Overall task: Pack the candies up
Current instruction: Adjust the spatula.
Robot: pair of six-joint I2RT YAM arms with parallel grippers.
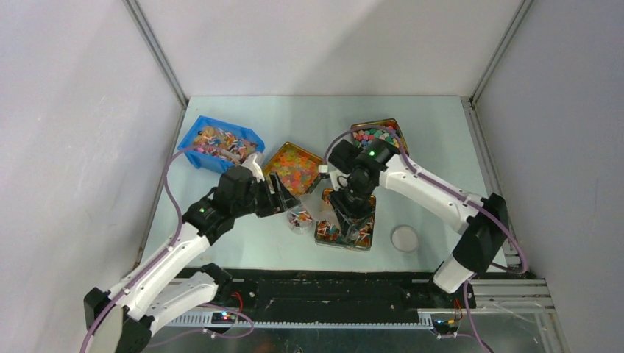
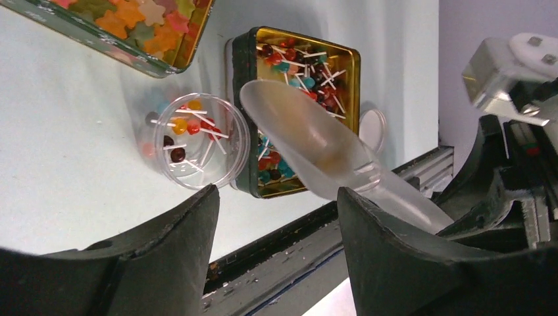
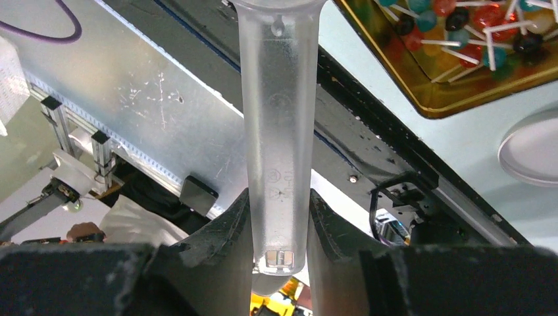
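Observation:
The candies (image 2: 299,62), small coloured heads on thin white sticks, fill a gold square tin (image 2: 352,59). A few more lie in a small clear round cup (image 2: 194,138) beside the tin. My right gripper (image 3: 279,224) is shut on the handle of a frosted plastic scoop (image 3: 279,131). The scoop's bowl (image 2: 309,141) hangs over the tin (image 1: 366,239) and looks empty. My left gripper (image 2: 276,217) is open with nothing between its fingers, held just left of the cup (image 1: 299,219), above the table.
A blue bin (image 1: 193,136) of mixed sweets stands at the back left. A tin of gummies (image 1: 293,165) and a tin of star sweets (image 1: 379,136) stand behind the cup. A clear round lid (image 1: 405,237) lies right of the gold tin. The black front rail (image 1: 331,283) runs close by.

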